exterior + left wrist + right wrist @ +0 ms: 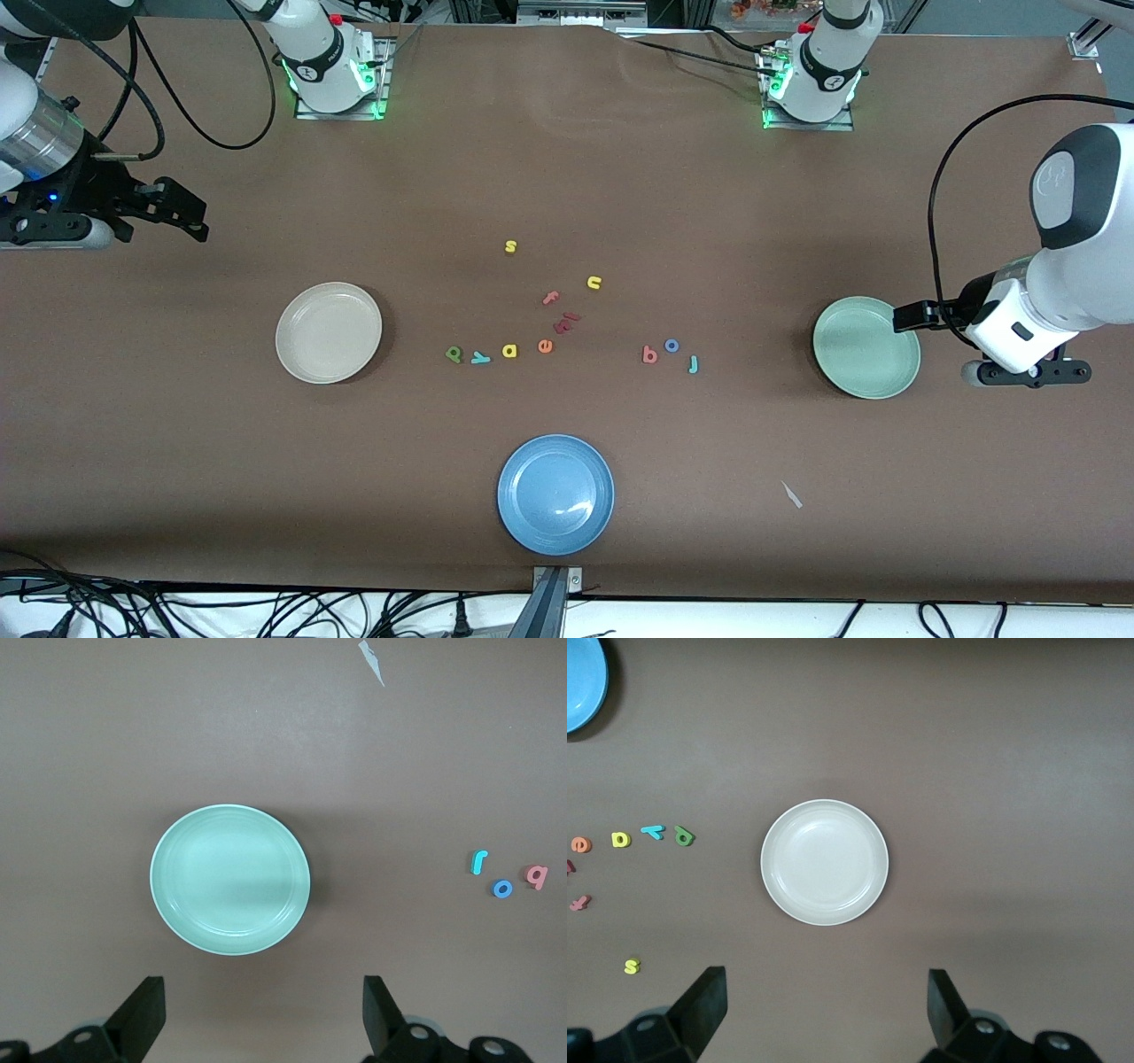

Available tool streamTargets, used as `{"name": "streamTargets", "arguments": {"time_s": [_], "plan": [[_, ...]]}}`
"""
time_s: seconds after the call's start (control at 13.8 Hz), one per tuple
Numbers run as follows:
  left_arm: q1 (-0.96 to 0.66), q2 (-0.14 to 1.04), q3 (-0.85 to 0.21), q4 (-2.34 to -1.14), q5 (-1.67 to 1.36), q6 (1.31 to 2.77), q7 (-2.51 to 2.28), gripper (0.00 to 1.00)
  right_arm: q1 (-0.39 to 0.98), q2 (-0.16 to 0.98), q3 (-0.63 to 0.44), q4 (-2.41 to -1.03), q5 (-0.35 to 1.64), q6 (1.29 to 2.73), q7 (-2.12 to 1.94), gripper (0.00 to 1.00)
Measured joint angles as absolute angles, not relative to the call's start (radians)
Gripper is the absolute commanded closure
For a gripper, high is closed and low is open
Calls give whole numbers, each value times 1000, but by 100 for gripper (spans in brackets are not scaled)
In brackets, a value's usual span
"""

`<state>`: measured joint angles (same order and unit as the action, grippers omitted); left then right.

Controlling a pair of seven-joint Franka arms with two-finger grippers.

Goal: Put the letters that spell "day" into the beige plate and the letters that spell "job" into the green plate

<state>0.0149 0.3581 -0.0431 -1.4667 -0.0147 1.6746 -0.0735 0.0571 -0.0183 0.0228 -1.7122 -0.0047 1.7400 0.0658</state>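
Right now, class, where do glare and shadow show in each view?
Front view: a bright glint on the blue plate. Left wrist view: a soft pale sheen across the green plate. Right wrist view: the beige plate evenly lit, only a faint rim shadow.

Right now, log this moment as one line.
left gripper open over table by green plate | right gripper open | beige plate empty | letters on table

Three plates were laid on the brown table (177,496): a beige plate (329,332) toward the right arm's end, a green plate (866,347) toward the left arm's end, a blue plate (555,494) nearest the camera. Small foam letters (545,346) were scattered between the beige and green plates.
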Motion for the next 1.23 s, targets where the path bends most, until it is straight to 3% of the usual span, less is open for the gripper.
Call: {"name": "streamTargets", "arguments": {"time_s": [1.23], "plan": [[15,358,-43,-1472,-15,1675,-69,0,57,-18,23,-1712,-5,1740,66,0]]}}
